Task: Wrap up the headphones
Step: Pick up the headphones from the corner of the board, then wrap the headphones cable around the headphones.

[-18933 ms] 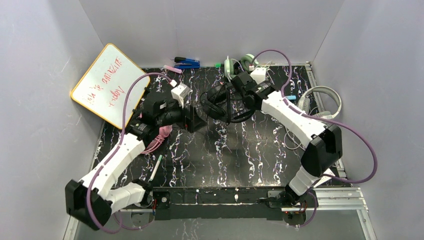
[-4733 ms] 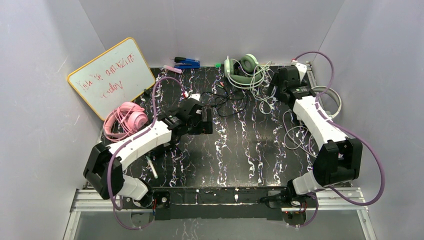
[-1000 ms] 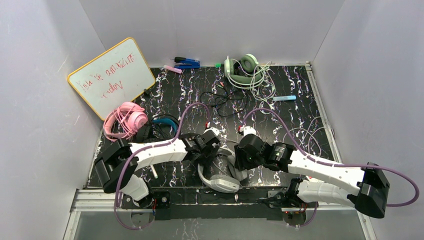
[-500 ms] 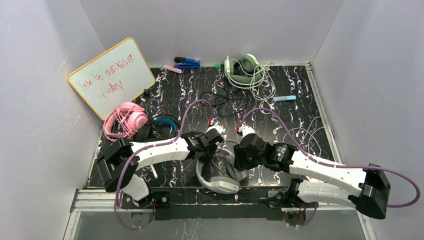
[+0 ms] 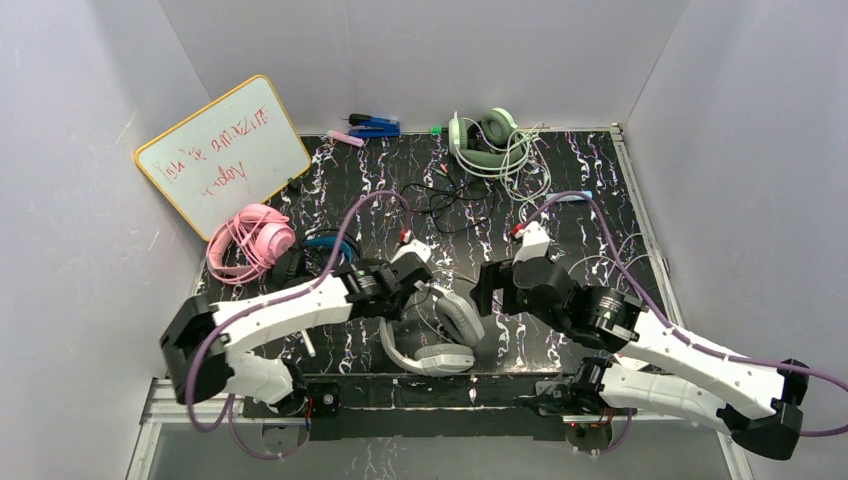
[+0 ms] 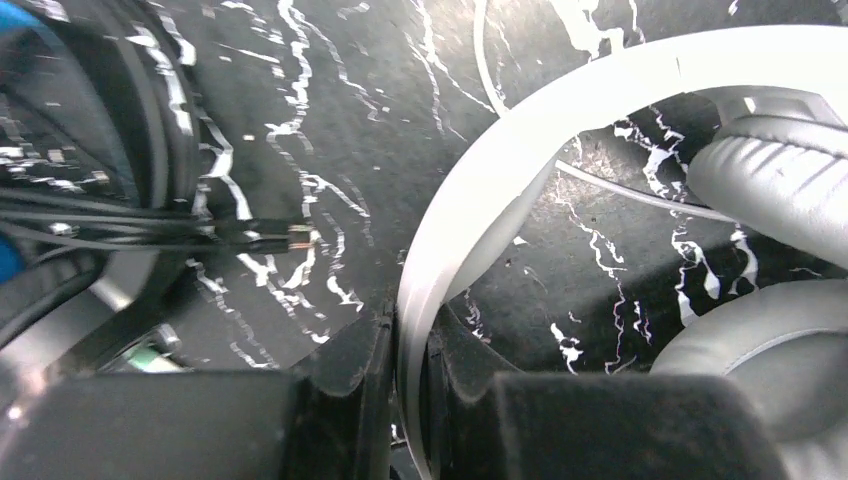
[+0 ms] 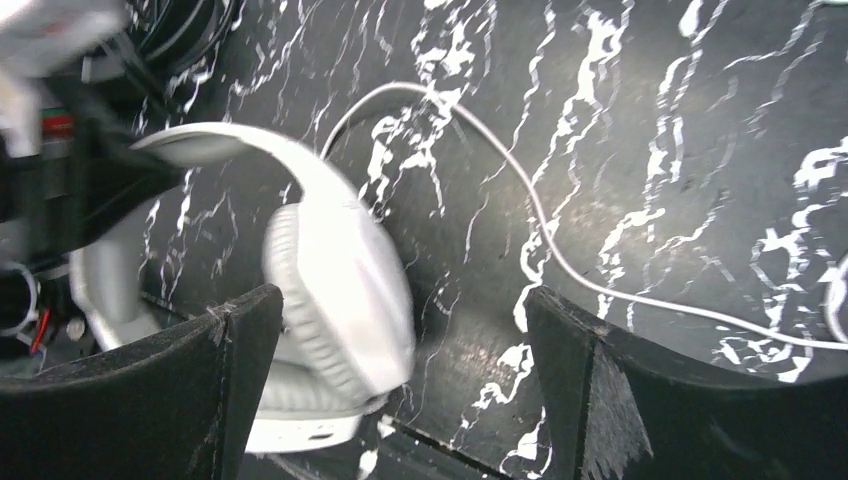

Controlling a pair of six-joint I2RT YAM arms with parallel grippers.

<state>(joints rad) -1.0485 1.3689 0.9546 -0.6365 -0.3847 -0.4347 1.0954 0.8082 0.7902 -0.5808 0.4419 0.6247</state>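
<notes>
White-grey plastic is pinched in the left gripper point(image 6: 410, 345). Its fingers have come together on the headband point(image 6: 520, 150) of the white-grey headphones point(image 5: 432, 340), where 1 second ago they stood wide apart beside it. Over that same second the right gripper point(image 7: 400, 300) has sprung wide, jaws fully apart and holding nothing, and has drawn back to the right, so it now hangs just off the nearer cup point(image 7: 340, 290).

This reads as a change of hold. The left arm now anchors the headset, and the right is free to fetch the cord point(image 7: 545, 240), which is the part that still needs winding.

The headset lies at the near edge of the desk point(image 5: 400, 170), between the 2 arms. It is tipped on its side, with the band arching to the left and both grey padded cups close together. Its thin white cord runs loose from under the band and trails across the marbled top to the right in slack curves, not yet wound.

The pink headphones point(image 5: 252, 238) and the black-and-blue headphones point(image 5: 322, 248) sit well to the left, apart from both grippers.
</notes>
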